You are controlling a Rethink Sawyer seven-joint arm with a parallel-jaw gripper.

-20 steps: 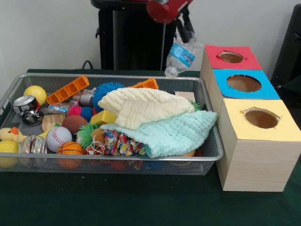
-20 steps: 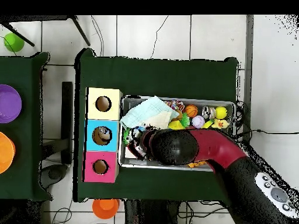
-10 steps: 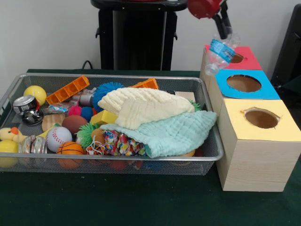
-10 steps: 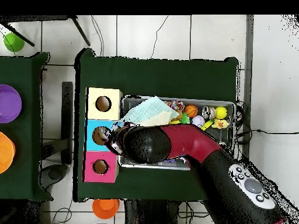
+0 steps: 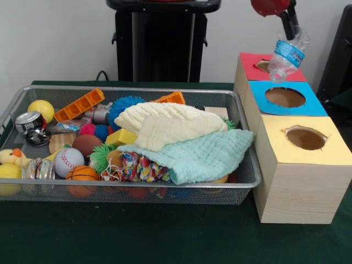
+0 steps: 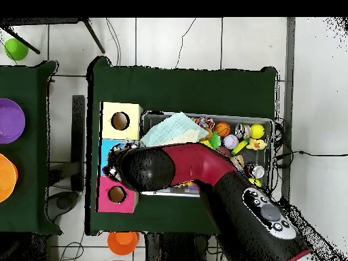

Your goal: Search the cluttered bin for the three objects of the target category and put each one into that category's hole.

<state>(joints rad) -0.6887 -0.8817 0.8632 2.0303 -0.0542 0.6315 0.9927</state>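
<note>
One plastic bottle [image 5: 287,54] hangs tilted, cap end down, pinched in the jaws of the gripper [image 5: 290,27], above the blue box [image 5: 286,98]. The yellow box [image 5: 304,137] sits nearest. Left of the boxes, the wire bin [image 5: 242,181] holds two cloths, balls and toys.

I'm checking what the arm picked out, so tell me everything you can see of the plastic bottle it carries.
The plastic bottle is small, clear and crumpled, with a blue label round its middle. It hangs tilted in the air, its cap end pointing down and left, held at its upper end by the end effector. It hovers above the boxes, over the blue box and near the red box, touching neither. The overhead view hides it beneath the arm.
</note>
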